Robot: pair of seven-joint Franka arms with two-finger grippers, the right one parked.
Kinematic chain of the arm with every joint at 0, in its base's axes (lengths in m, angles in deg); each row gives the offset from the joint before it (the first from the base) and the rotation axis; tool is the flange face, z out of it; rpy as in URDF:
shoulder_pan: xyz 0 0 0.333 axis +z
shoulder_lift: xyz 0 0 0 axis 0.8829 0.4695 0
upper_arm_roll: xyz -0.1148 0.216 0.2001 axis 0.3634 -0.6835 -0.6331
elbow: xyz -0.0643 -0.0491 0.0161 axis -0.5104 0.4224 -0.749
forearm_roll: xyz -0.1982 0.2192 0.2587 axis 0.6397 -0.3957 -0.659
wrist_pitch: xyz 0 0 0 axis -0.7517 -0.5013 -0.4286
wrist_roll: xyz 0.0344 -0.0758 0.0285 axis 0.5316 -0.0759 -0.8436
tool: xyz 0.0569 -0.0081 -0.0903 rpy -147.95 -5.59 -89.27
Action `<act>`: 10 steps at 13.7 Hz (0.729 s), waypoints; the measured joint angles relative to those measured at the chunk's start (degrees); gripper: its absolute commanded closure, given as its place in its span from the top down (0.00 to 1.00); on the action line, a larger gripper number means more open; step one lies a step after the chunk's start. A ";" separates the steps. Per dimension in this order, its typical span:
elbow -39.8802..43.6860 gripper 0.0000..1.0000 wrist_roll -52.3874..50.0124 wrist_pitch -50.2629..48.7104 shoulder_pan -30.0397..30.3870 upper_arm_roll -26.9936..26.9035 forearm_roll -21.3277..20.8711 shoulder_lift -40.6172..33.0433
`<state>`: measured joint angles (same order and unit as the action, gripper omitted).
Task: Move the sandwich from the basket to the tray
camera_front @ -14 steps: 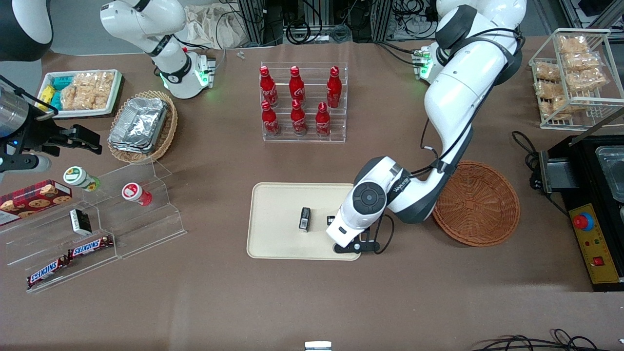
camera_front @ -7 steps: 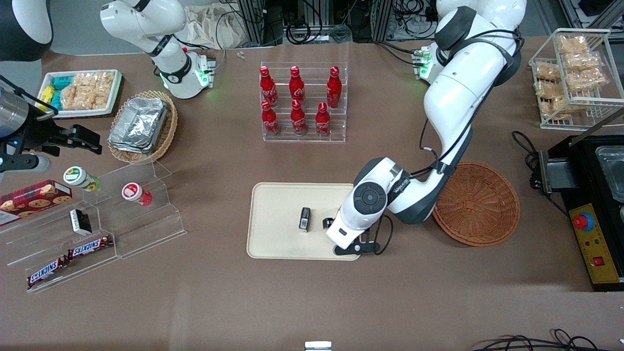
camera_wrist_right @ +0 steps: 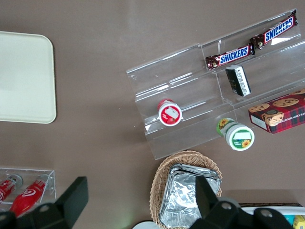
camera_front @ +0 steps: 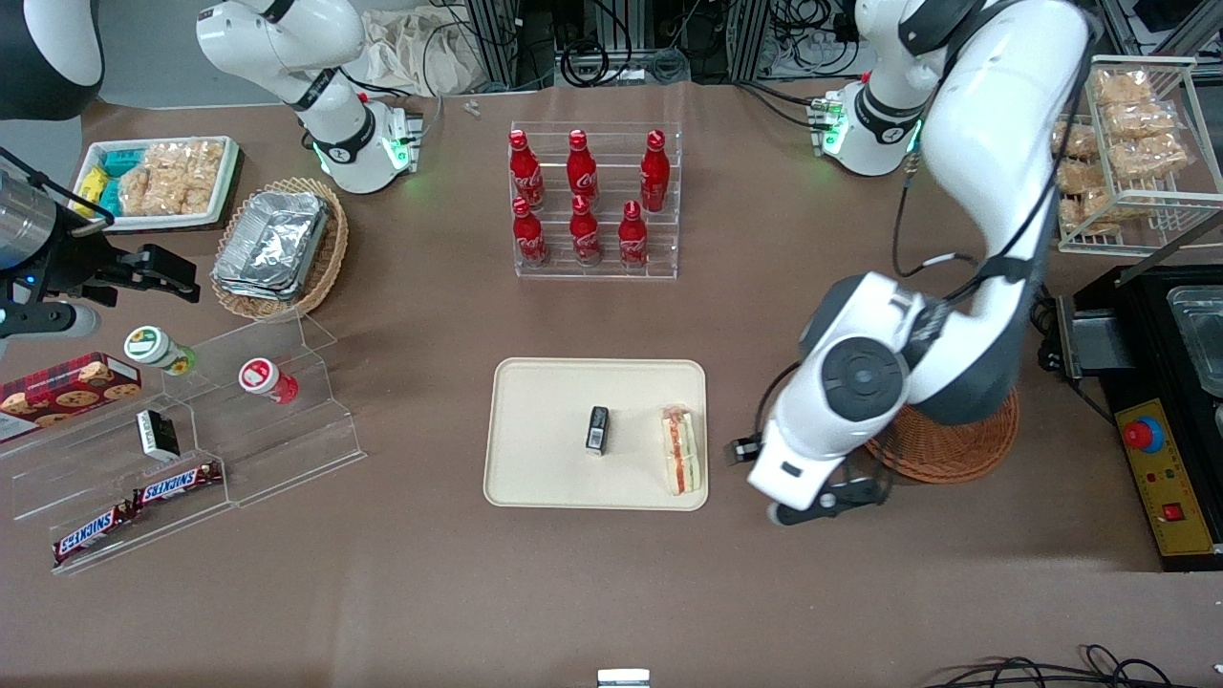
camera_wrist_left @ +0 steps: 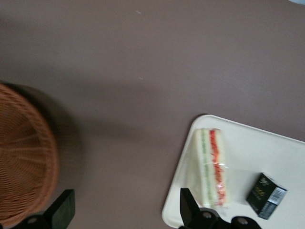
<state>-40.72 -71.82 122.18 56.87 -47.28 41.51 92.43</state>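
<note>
Now brown table (camera_front: 430,592), open pincer (camera_wrist_left: 124,212) above

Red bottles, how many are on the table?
6. All stand in the clear rack: three in the row farther from the front camera, three nearer. The tool hangs open between tray and basket.

Brown counter (camera_front: 430,592) carried six red cola bottles (camera_front: 583,196) in a clear rack. Small black box (camera_front: 598,428) lay flat. Tan wicker basket (camera_front: 325,258) held foil containers (camera_front: 272,244). White tray (camera_front: 162,177) had snack packets. Clear stepped stand (camera_front: 287,430) held two Snickers bars (camera_front: 134,506), red-lidded cup (camera_front: 260,376), green-lidded cup (camera_front: 153,347). Cookie box (camera_front: 67,387) sat beside it. Wire rack (camera_front: 1127,143) held bagged snacks.
</note>
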 measured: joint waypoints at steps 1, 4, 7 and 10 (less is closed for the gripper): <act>-1.10 0.99 1.63 -1.06 1.65 0.02 0.74 -1.73; -9.05 0.99 12.11 -1.41 7.44 -0.26 3.83 -9.48; -17.17 0.99 24.32 -1.66 8.51 -7.25 10.26 -18.54; -23.91 0.99 37.96 -1.67 6.47 -17.17 15.31 -25.86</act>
<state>-64.63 -33.86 120.51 63.35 -64.46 56.82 66.57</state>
